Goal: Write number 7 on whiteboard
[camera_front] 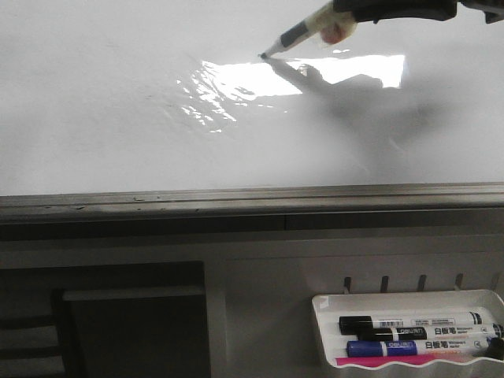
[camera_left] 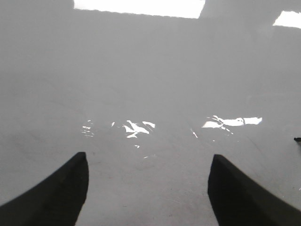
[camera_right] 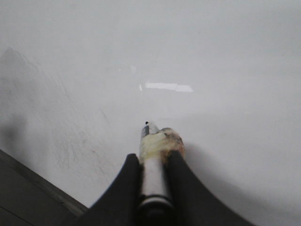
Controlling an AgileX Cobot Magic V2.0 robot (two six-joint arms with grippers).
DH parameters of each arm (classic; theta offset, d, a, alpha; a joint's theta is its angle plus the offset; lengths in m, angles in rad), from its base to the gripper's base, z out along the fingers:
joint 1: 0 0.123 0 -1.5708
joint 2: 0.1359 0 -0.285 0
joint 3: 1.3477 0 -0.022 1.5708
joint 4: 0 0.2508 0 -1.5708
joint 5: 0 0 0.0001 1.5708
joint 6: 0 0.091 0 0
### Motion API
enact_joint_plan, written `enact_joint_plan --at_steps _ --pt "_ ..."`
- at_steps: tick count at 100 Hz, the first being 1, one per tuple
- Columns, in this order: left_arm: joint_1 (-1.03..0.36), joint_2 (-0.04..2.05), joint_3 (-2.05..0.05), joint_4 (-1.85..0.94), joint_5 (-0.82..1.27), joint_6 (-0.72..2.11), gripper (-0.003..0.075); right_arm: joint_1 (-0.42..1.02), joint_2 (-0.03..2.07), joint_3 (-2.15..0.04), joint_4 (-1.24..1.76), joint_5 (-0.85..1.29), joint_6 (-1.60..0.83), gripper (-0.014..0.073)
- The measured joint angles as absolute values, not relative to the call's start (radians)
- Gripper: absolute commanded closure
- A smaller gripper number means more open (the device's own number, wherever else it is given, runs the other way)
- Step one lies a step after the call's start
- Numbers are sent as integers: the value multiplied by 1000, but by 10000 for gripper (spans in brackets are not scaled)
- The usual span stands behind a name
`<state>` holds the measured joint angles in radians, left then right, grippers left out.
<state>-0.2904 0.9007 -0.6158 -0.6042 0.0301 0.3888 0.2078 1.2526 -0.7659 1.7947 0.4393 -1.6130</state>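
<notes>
Right claw (camera_front: 335,24) cut off by top edge, marker (camera_front: 295,38) tip in contact with whiteboard (camera_front: 94,110) beyond it.

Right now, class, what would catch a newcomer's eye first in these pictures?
The bright rectangular glare in the middle of the whiteboard stands out first. Just above it, the right hand grips a marker whose tip meets the board. At lower right, a white tray holds spare markers.

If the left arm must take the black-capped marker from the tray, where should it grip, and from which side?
Probably at mid-barrel of the black-capped marker, coming from above. It lies flat, lengthwise in the marker tray, the blue-capped marker close beside it, so the fingers should close across the barrel.
</notes>
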Motion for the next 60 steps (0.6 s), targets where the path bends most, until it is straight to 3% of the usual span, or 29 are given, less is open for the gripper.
enact_joint_plan --at_steps 28,60 --pt "-290 901 -616 -604 28 389 231 196 1174 -717 1795 347 -1613 657" --pt "-290 901 -616 -604 28 389 231 183 1170 -689 1789 385 -1586 657"
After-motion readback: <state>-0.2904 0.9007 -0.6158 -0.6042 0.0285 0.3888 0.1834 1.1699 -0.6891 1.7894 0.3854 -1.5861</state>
